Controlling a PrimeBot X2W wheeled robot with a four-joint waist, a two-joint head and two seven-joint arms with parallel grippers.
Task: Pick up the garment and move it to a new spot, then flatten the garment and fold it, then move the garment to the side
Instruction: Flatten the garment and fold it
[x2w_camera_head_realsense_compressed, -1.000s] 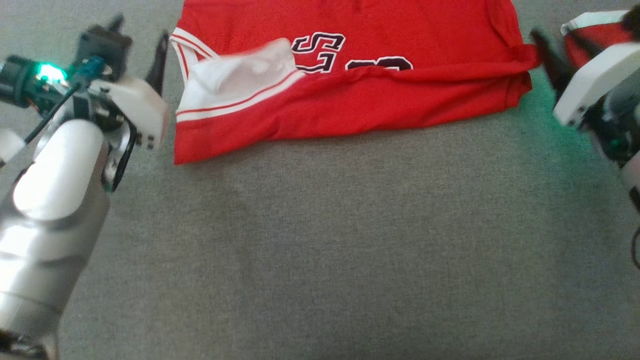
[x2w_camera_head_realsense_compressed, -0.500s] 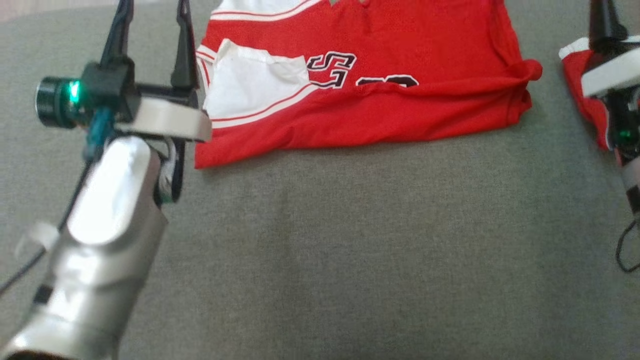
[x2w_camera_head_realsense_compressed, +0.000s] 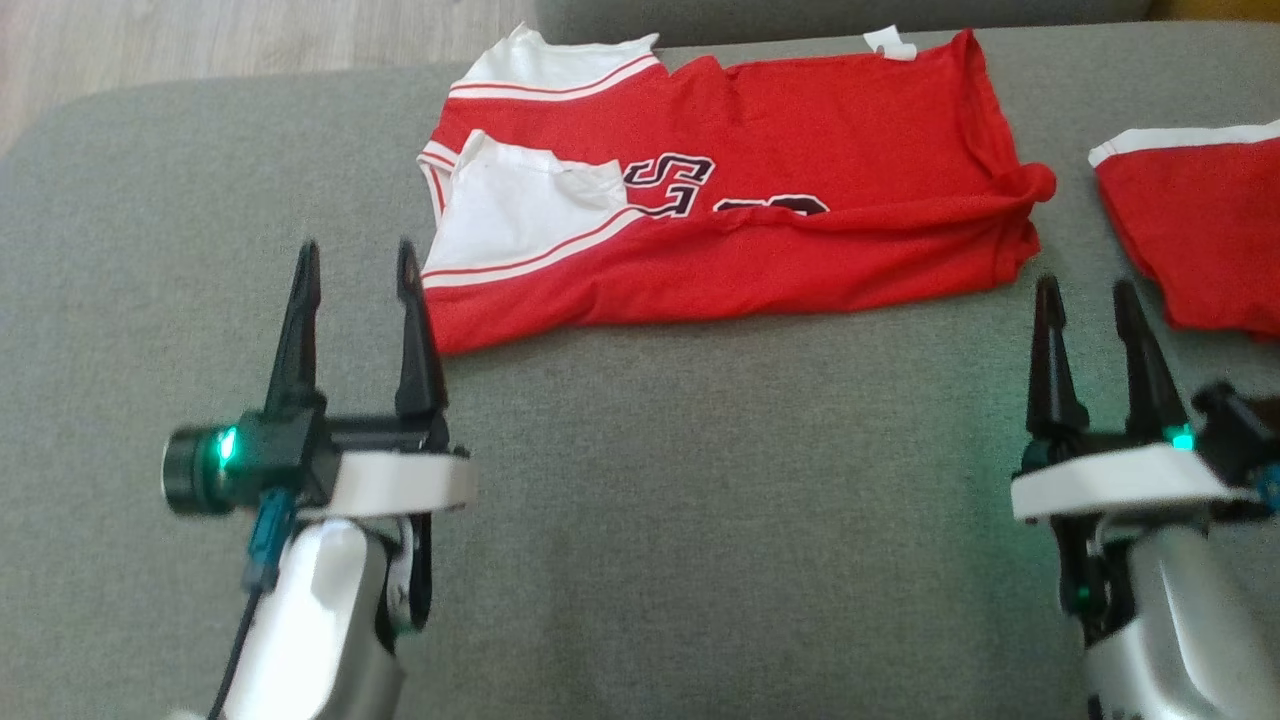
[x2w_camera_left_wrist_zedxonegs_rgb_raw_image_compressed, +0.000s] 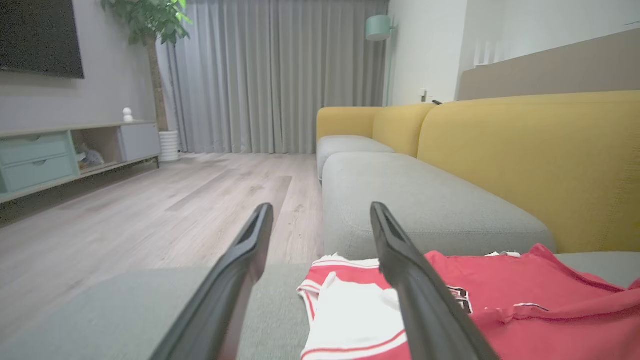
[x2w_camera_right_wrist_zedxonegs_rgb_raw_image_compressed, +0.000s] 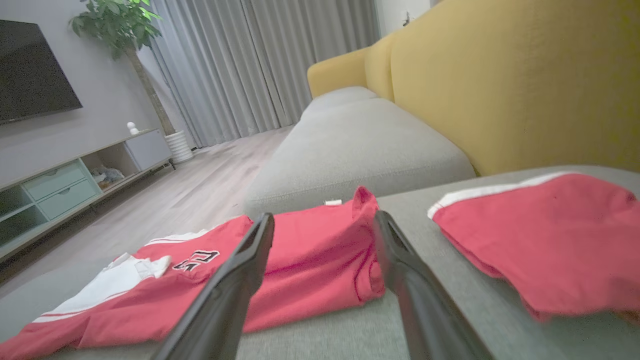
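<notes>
Lying just beside left claw (x2w_camera_head_realsense_compressed: 355, 262): garment (x2w_camera_head_realsense_compressed: 800, 130)

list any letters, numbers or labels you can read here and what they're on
"S": black letter outlined in white, on the red jersey; a fold covers its lower edge.
Unreadable: the next character on the jersey, only its top shows above the fold.
Unreadable: the white tag at the jersey's far edge, too small.
No text seen on the second red garment.

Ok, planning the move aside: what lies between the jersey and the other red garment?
Bare grey cushion separates the jersey from the other garment; the head view shows it, the right wrist view too.
</notes>
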